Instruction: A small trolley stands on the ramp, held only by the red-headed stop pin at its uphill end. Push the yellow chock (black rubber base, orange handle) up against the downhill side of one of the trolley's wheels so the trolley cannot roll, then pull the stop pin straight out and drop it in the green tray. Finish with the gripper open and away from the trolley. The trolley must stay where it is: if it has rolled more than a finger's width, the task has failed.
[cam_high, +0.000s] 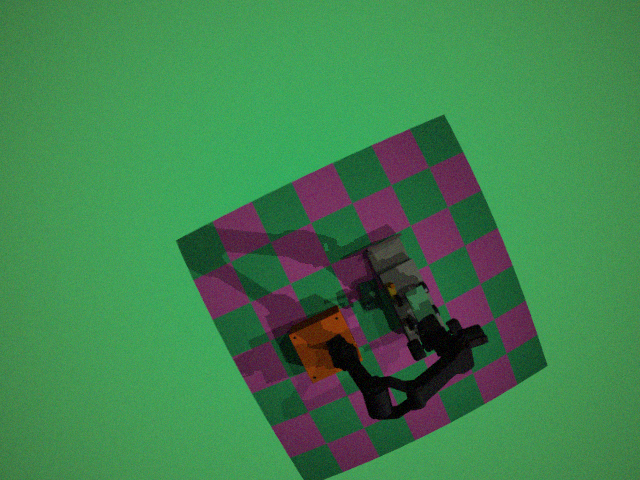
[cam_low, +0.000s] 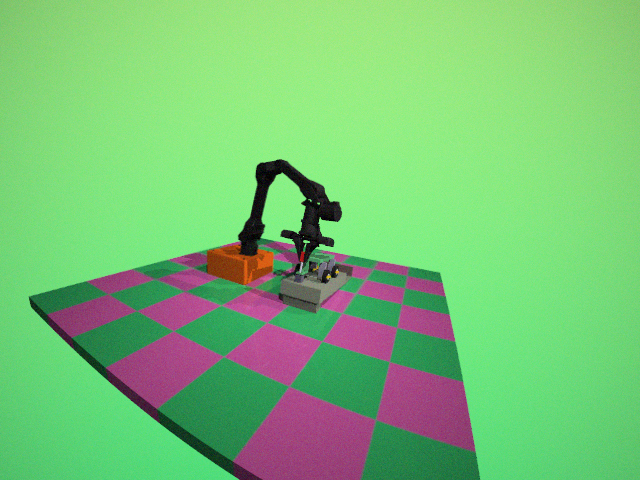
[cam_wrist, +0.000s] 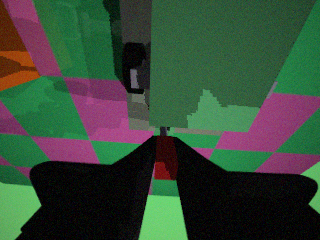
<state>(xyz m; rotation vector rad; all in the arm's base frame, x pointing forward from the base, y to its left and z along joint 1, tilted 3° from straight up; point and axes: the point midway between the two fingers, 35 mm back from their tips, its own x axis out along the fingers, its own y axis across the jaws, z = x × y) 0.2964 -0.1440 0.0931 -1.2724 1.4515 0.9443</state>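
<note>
My gripper is shut on the red-headed stop pin. Part of the pin's grey shaft shows below the head. Whether its tip is clear of its seat cannot be told. The trolley with its green top stands on the grey ramp, close beside the fingers. The yellow chock is on the ramp at the trolley's downhill side; whether it touches a wheel is too small to tell. The green tray lies in shadow beside the ramp.
The arm's orange base block stands to the side of the ramp, beyond the tray. The arm arches over to the ramp's uphill end. The checkered table top carries them all, and its edges are visible.
</note>
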